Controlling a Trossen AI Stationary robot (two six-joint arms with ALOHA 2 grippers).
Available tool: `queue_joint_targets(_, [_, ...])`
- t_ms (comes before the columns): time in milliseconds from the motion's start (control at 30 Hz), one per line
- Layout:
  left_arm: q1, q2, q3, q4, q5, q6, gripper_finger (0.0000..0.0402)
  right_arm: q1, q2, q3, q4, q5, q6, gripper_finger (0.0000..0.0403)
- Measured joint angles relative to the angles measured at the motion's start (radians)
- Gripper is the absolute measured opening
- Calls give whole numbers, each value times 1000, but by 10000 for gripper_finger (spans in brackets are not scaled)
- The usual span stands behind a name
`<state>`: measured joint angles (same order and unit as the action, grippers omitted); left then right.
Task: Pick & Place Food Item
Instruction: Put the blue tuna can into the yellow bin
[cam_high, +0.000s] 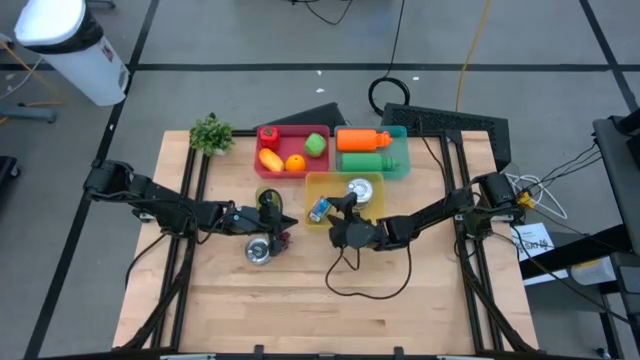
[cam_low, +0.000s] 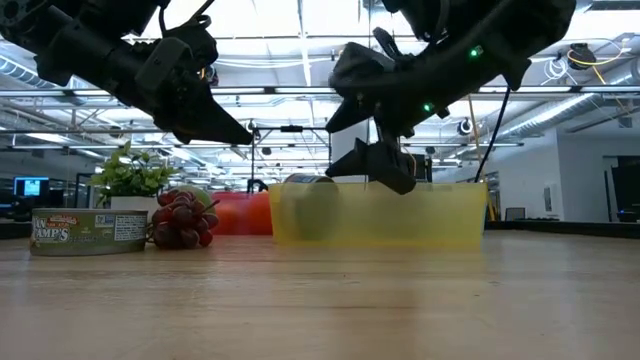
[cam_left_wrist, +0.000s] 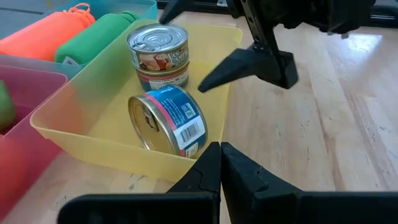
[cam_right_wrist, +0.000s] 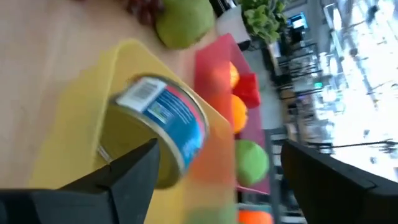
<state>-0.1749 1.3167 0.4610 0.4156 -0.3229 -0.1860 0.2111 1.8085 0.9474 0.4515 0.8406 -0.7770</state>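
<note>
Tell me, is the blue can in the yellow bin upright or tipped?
Tipped: the blue can lies on its side, lid facing sideways, inside the yellow bin.

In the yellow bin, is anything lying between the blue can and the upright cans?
No. In the left wrist view, only bare bin floor separates the blue can, lying on its side, from the upright cans.

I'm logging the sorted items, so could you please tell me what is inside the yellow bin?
The yellow bin holds three cans: a blue-labelled can lying on its side and two stacked upright cans behind it. Its floor beneath them is bare.
</note>
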Motion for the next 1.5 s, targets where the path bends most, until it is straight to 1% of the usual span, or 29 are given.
queue_joint_targets(133, [2,0,0,0,0,0,10,-19,0,0,1,-91,111,303])
queue_joint_targets(267, [5,0,0,0,0,0,10,-42,-1,7,-6,-194,186,296])
queue_joint_targets(333, [7,0,0,0,0,0,10,-52,-2,37,-112,-252,168,294])
queue_joint_targets(400, [7,0,0,0,0,0,10,-63,-4,90,-262,-293,142,294])
queue_joint_targets(467, [7,0,0,0,0,1,10,-81,-4,139,-370,-305,176,294])
queue_joint_targets(533, [7,0,0,0,0,0,10,-105,-3,173,-441,-352,214,294])
queue_joint_targets(667, [7,0,0,0,0,1,10,-154,-2,226,-485,-495,210,294])
queue_joint_targets(833, [7,0,0,-8,6,0,10,-207,-2,237,-482,-609,212,289])
queue_joint_targets(1167, [7,0,0,-10,7,4,10,-285,-2,237,-507,-759,221,286])
queue_joint_targets(1300, [7,0,0,-10,7,5,10,-304,-3,239,-519,-831,271,286])
queue_joint_targets(1500, [7,0,0,-9,7,6,10,-320,-4,240,-569,-833,292,286])
